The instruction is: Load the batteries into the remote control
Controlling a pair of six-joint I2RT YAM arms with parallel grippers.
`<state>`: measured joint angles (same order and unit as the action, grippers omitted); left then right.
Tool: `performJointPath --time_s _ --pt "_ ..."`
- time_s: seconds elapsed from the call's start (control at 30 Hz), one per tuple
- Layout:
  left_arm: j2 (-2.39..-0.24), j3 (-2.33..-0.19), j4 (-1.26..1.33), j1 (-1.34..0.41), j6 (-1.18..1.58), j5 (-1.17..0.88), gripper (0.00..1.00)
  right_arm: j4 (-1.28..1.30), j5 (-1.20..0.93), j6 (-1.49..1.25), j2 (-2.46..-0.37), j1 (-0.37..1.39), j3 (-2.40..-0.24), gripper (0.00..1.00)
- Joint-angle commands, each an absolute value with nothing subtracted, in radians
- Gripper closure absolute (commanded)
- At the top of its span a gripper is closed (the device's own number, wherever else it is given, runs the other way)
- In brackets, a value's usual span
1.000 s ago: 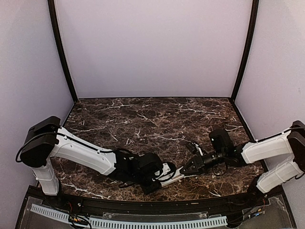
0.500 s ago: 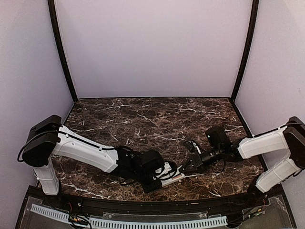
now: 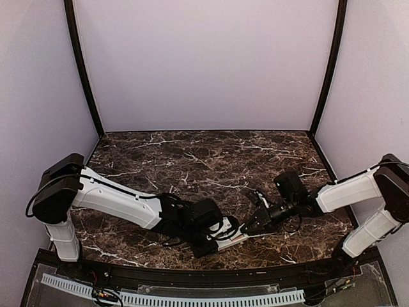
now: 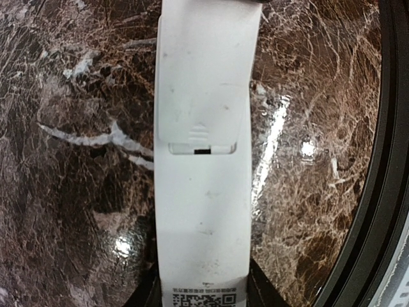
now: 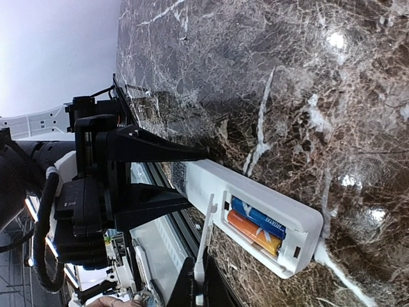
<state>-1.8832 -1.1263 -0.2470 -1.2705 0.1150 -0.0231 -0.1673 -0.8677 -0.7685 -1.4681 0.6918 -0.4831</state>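
Both jaws tight: L remote (image 4: 203, 211), R cover (image 5: 206, 230)

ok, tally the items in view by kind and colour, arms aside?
remote: 1
orange battery: 1
blue battery: 1
cover: 1
total: 4

Robot lab test cell: plain lavender walls (image 3: 204, 64), black frame posts (image 3: 82, 70), dark marble-pattern table (image 3: 211, 150), two white-and-black arms (image 3: 115, 201) bolted at near edge, slotted cable duct (image 3: 172, 298) along front.
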Motion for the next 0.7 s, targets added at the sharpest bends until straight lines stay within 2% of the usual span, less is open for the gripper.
performJointPath --time_s 0.0,0.67 --pt "-1.907 -1.13 -0.324 -1.27 0.106 -0.062 0.84 -0.222 -0.868 -0.772 -1.477 0.685 -0.454 1.0" --pt "-1.909 -1.131 -0.321 -1.27 0.106 -0.066 0.84 -0.311 -0.896 -0.797 -1.586 0.685 -0.422 1.0"
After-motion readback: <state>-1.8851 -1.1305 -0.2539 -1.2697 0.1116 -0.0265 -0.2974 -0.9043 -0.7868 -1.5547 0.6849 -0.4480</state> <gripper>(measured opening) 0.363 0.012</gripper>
